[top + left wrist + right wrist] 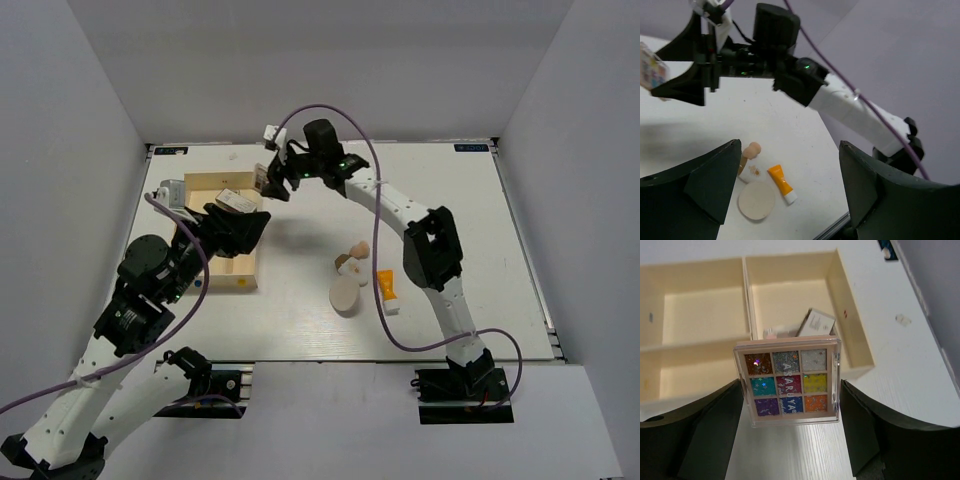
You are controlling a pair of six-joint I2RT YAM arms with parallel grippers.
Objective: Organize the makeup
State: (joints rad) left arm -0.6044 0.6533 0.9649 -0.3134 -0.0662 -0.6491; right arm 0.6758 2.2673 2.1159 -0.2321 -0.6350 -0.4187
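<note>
My right gripper (791,388) is shut on the multicolour square palette (788,383), holding it by its sides in the air by the back right corner of the wooden tray (746,295). The palette (652,70) also shows at the left edge of the left wrist view. A slim case (816,322) leans inside a tray compartment. My left gripper (790,145) is open and holds nothing, raised over the tray (215,180). On the table lie the orange white-capped tube (387,290), the cream round compact (345,296), the beige sponge (358,248) and a white case (750,171) beside it.
The right arm (430,250) arches over the middle of the table from the near right. A purple cable (380,200) loops above it. The tray stands at the back left, with the left arm (150,270) above its near end.
</note>
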